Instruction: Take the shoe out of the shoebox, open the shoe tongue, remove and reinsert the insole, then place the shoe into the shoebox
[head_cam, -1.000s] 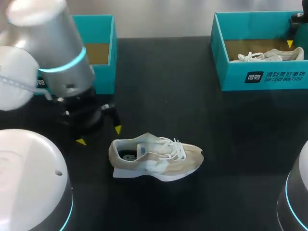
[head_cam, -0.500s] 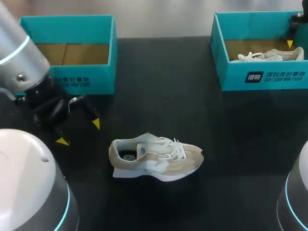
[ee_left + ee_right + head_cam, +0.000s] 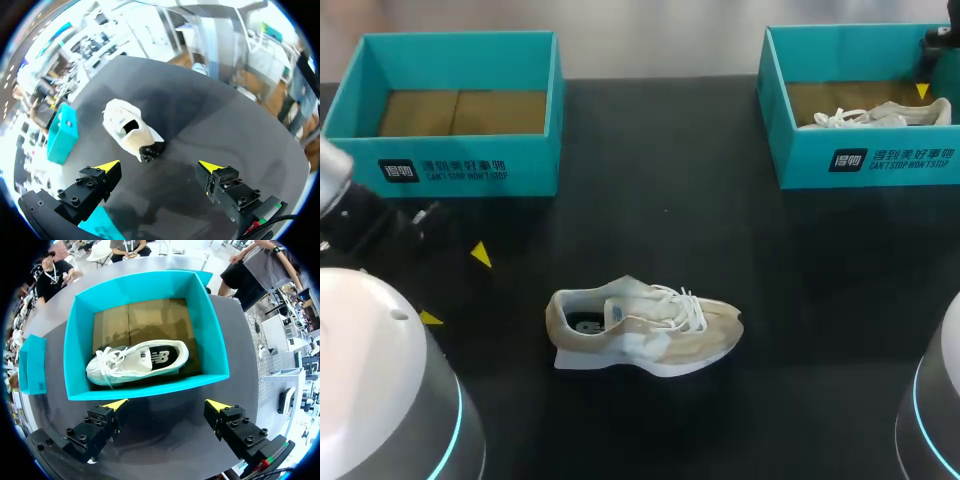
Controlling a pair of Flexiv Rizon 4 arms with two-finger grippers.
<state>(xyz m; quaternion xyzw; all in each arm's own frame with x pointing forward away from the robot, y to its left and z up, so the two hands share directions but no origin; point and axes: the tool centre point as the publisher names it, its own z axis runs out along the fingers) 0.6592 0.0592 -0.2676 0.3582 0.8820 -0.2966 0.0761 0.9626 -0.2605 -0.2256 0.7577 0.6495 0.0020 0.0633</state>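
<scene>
A beige and white shoe (image 3: 642, 325) lies on its sole in the middle of the black table, heel to the left, toe to the right. My left gripper (image 3: 455, 287) is open and empty at the table's left, well left of the heel; in its wrist view (image 3: 159, 164) the shoe (image 3: 130, 130) lies ahead, heel opening toward the fingers. A second white shoe (image 3: 876, 114) lies in the right teal shoebox (image 3: 865, 160). My right gripper (image 3: 166, 403) hovers open above that shoebox (image 3: 145, 385), the shoe (image 3: 137, 360) ahead of its fingers.
An empty teal shoebox (image 3: 460, 165) with a cardboard floor stands at the back left, just beyond my left gripper. The same box's corner (image 3: 62, 132) shows at the bottom edge of the left wrist view. Bare black tabletop (image 3: 660, 190) lies between the two boxes.
My left arm has pulled back to the left and toward the near edge, away from the shoe's heel, its fingers open throughout. The shoe and the right arm have not moved.
</scene>
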